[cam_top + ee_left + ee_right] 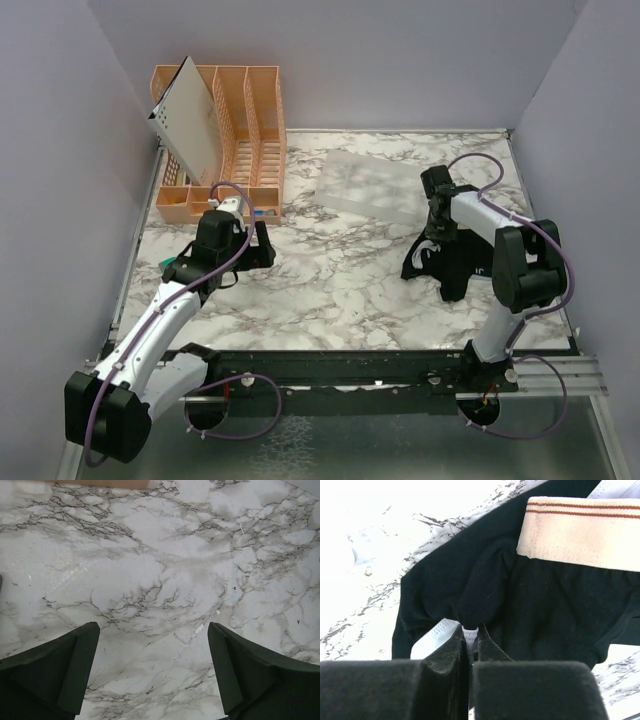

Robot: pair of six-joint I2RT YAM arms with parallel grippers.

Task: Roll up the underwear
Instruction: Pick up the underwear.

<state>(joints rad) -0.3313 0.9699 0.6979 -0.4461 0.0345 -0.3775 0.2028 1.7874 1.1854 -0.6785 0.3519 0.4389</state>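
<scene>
The black underwear (455,262) lies in a heap at the right of the marble table, under the right arm. In the right wrist view one black garment (470,580) has a white band and another (560,605) has a tan band with brown stripes (580,530). My right gripper (470,632) is shut on the white band edge of the underwear and pinches it between the fingertips; it also shows in the top view (436,222). My left gripper (152,645) is open and empty over bare marble at the left (258,243).
An orange slotted rack (240,130) with a grey-white board (190,115) leaning in it stands at the back left. A translucent flat box (372,186) lies at the back centre. Purple walls close in the left, back and right sides.
</scene>
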